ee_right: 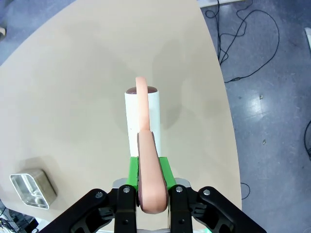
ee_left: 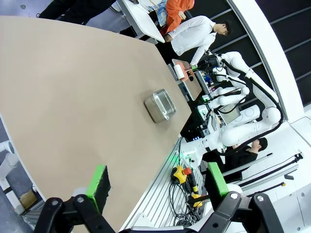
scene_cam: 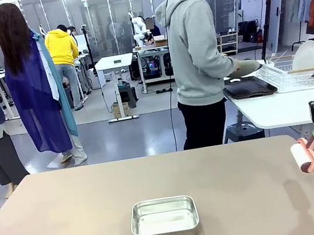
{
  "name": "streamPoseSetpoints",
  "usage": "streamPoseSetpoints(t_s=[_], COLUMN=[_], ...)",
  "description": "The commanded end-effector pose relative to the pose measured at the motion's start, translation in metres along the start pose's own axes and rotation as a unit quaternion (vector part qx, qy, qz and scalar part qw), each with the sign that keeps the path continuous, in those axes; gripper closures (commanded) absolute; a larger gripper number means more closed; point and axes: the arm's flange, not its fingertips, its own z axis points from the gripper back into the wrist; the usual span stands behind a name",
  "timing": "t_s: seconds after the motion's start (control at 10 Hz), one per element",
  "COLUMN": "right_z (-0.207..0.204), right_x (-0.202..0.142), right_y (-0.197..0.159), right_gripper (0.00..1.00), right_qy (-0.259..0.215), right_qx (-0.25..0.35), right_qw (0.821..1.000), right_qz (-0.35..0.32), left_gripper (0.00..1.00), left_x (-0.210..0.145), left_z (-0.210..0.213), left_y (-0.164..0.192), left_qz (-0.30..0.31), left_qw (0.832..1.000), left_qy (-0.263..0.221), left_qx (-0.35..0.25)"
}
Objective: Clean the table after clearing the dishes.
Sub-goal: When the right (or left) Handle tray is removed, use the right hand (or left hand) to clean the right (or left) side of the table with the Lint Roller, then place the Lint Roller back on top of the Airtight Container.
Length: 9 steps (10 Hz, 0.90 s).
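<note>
The right claw (ee_right: 148, 182) is clamped on the salmon-pink handle of a white-rolled lint roller (ee_right: 142, 119), held above the wide taupe worktop (scene_cam: 71, 219) near its right edge. The left claw (ee_left: 158, 187) gapes, holding nothing. A small rectangular steel pan (scene_cam: 164, 220) sits bottom centre in the front view.

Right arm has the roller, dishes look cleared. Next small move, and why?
Probably lower the right gripper until the lint roller meets the table near its right edge. The roller hangs above the top, its shadow apart from it, so no contact shows. The left gripper is open and idle; only a steel pan sits mid-table.
</note>
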Motion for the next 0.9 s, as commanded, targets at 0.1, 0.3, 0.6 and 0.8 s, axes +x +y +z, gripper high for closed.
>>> streamPoseSetpoints(t_s=[0.1, 0.3, 0.6, 0.8], right_z=[0.0044, 0.0044, 0.0044, 0.0044], right_x=[0.003, 0.003, 0.003, 0.003], right_y=[0.0031, 0.0031, 0.0031, 0.0031], right_gripper=[0.79, 0.79, 0.79, 0.79], right_qy=[-0.006, -0.006, -0.006, -0.006], right_qx=[0.007, 0.007, 0.007, 0.007], right_qw=[1.0, 1.0, 1.0, 1.0], right_qz=[-0.003, -0.003, -0.003, -0.003], left_gripper=[0.0, 0.0, 0.0, 0.0], left_x=[-0.0044, -0.0044, -0.0044, -0.0044], left_z=[-0.0014, -0.0014, -0.0014, -0.0014], left_y=[-0.006, -0.006, -0.006, -0.006], left_qz=[0.002, 0.002, 0.002, 0.002], left_qw=[1.0, 1.0, 1.0, 1.0], left_qy=[-0.002, -0.002, -0.002, -0.002], left_qx=[0.001, 0.001, 0.001, 0.001])
